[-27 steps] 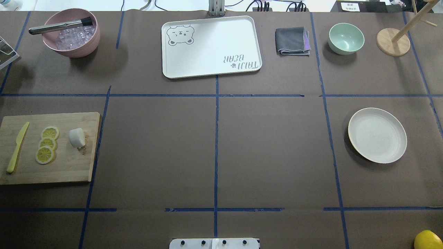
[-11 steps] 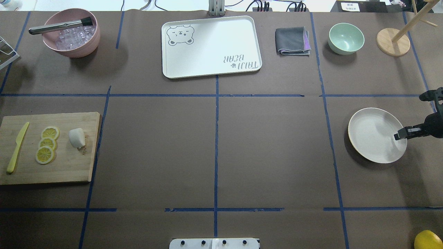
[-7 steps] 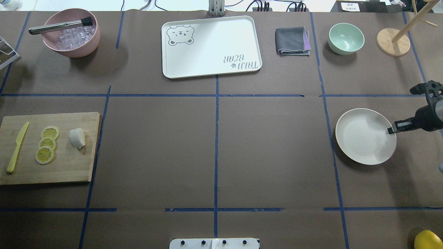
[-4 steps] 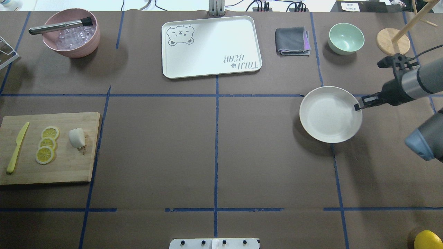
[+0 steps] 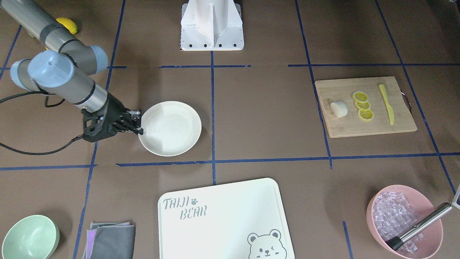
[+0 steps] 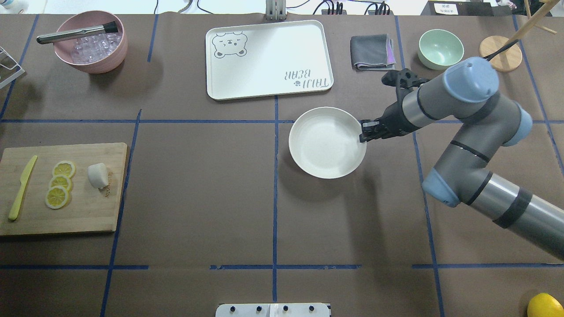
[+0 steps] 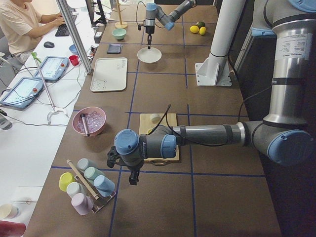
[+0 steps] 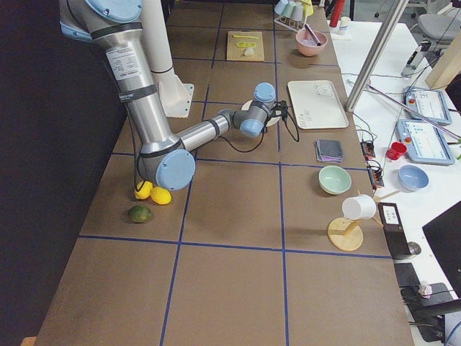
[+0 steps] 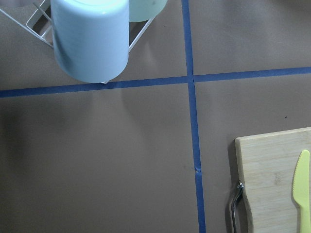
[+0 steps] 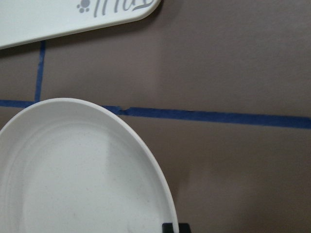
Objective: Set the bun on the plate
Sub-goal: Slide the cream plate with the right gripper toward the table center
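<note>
The right gripper (image 6: 362, 134) pinches the plate (image 6: 321, 145) by the rim, at its 3 o'clock seen from overhead. The right wrist view cuts off all but two dark fingertips (image 10: 175, 228) there. The left gripper (image 7: 132, 177) shows only in the left side view, beside the cutting board (image 6: 88, 211), and I cannot tell whether it is spread. One bun (image 6: 97, 175) lies on that board, at 3 o'clock of three lemon slices (image 6: 61, 182). The overhead view clips one lemon (image 6: 545, 305); the right side view shows two, plus a green fruit (image 8: 140, 213).

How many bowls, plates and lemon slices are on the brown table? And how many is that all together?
bowls: 2 (pink bowl, mint-green bowl)
plate: 1
lemon slices: 3
total: 6
</note>
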